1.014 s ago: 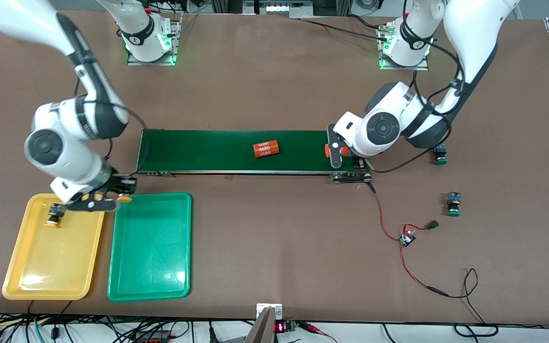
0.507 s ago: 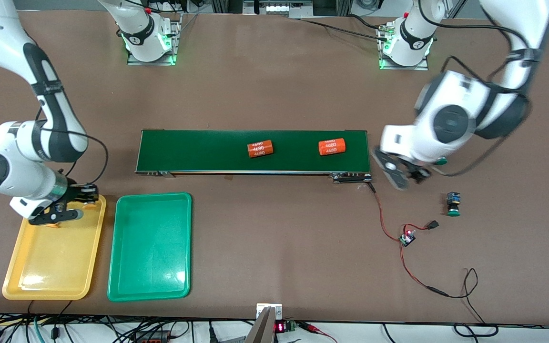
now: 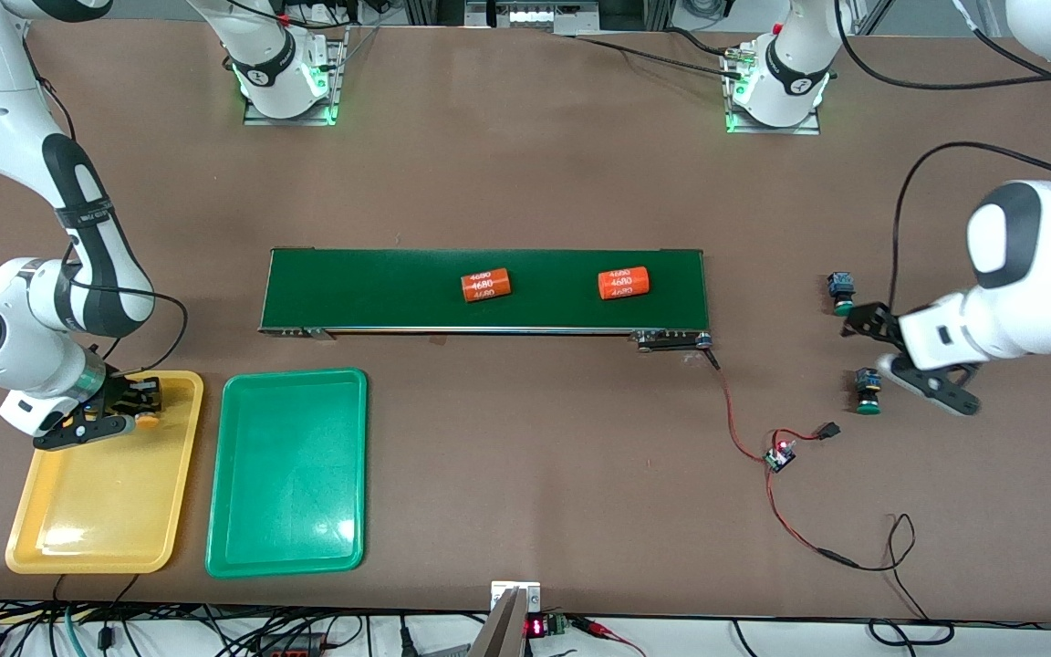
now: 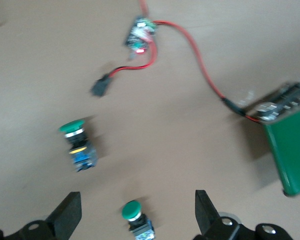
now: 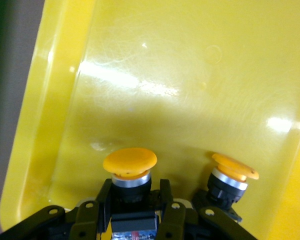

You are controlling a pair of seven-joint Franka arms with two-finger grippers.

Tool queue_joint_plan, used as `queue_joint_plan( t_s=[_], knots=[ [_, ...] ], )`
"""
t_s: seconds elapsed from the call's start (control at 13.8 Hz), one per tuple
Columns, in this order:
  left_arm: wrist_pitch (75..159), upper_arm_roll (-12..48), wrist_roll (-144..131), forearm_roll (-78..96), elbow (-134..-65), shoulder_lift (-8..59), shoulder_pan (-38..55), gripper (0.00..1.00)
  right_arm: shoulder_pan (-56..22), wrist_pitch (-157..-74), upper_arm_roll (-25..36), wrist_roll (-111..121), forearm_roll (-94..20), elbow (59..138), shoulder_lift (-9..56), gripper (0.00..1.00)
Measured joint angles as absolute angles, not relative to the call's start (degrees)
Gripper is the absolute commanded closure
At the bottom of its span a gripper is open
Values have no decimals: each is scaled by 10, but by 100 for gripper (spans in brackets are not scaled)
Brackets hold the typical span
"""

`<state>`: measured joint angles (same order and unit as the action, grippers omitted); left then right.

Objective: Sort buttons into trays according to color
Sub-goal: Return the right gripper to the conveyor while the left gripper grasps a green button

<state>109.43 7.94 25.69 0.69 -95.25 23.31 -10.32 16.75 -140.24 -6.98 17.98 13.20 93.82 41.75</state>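
Right pincer (image 5: 136, 207) grips an orange button (image 5: 130, 170); second orange button (image 5: 231, 180) beside it.

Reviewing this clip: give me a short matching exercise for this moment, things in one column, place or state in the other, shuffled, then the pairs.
Things:
1. right gripper
2. left gripper
3. green tray
4. orange cylinders

States:
A. on the conveyor belt
B. open, over the two green-capped buttons
C. holds no button
D. shut on an orange-capped button, over the yellow tray

Pairs: 1-D, 2-B, 3-C, 4-A
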Motion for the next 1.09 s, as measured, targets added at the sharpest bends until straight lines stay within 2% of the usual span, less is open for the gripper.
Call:
queue_joint_plan(
  t_s=[0.07,0.29,0.43,0.51,0.65,0.8,1.01,1.09],
  knots=[
    [1095,74,244,-22,-944,244,-102,0,167,-1405,-69,180,132,938,419,0],
    [1122,72,221,-155,-936,278,-96,0,166,-1407,-70,180,132,934,416,0],
    [1142,66,210,-169,-935,311,-92,0,162,-1390,-71,177,131,932,403,0],
    [1154,59,201,-151,-935,325,-91,0,158,-1356,-73,161,130,932,389,0],
    [1172,42,196,-99,-934,342,-92,0,134,-1273,-76,105,130,932,346,0],
    [1194,32,196,-86,-938,350,-92,0,102,-1223,-77,61,107,951,289,0],
    [1272,24,196,-86,-984,358,-92,0,58,-1207,-77,28,42,1047,182,0],
    [1300,24,195,-86,-1003,360,-91,3,41,-1202,-77,-9,38,1083,145,0]
  ],
)
